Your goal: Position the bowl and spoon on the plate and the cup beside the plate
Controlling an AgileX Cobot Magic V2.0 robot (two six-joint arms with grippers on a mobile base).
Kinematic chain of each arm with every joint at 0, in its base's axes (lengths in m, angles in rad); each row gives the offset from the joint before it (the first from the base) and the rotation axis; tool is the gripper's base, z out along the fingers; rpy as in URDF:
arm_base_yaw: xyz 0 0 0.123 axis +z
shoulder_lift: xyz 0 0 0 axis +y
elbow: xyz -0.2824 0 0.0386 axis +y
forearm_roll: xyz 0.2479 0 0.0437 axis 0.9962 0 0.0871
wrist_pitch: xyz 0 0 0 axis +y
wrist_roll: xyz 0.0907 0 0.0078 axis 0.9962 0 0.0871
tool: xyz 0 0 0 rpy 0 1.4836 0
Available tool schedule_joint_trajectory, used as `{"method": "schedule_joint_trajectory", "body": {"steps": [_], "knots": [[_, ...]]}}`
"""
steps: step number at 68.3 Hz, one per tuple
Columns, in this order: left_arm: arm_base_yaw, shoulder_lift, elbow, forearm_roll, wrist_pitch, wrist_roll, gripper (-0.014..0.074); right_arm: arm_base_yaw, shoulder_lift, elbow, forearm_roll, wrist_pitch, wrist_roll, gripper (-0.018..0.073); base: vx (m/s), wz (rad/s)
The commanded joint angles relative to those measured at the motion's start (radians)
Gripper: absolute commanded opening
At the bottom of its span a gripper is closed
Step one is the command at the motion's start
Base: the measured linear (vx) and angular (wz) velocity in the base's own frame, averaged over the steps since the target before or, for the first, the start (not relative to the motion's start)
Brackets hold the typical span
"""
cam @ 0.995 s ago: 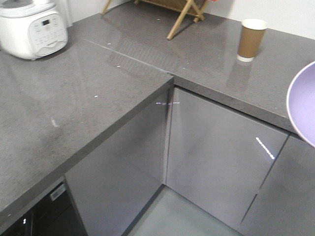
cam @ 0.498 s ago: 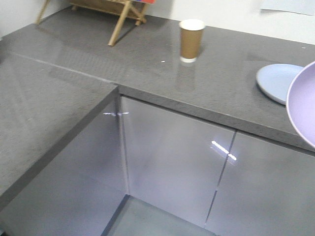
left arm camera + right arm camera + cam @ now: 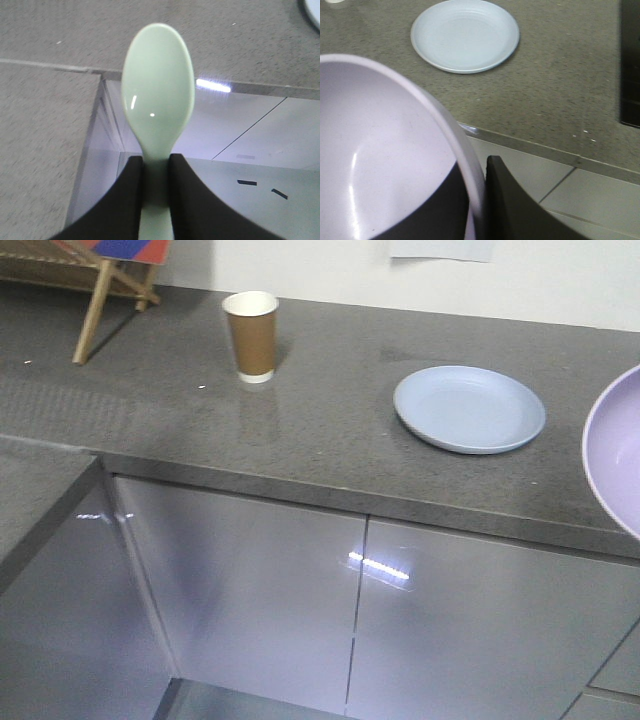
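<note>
left gripper (image 3: 156,167) is pinching the spoon (image 3: 157,95) by its handle, out over the cabinet doors (image 3: 250,590), short of the table (image 3: 330,450). right gripper (image 3: 478,202) is clamped on the rim of the purple bowl (image 3: 380,150), up in the air at the right, nearer than the table edge. so nothing's placed yet imo: the plate (image 3: 469,408) sits bare and the cup (image 3: 251,335) stands upright well off to its left. bowl, spoon and cup are all left to do. there's plenty of open table around the plate. main thing to clear is the near edge, plus a wooden stand (image 3: 95,310) far left.
</note>
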Motion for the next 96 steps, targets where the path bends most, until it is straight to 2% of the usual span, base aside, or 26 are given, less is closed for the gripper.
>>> {"method": "schedule_joint_trajectory", "body": {"steps": [1,96], "knots": [[-0.005,-0.024,-0.026,-0.004,-0.044,-0.003,-0.0006,-0.003,-0.004,-0.026,0.009,-0.063,-0.007,-0.0006,0.1,-0.36],[-0.005,-0.024,-0.026,-0.004,-0.044,-0.003,-0.0006,-0.003,-0.004,-0.026,0.009,-0.063,-0.007,-0.0006,0.07,-0.2]]}}
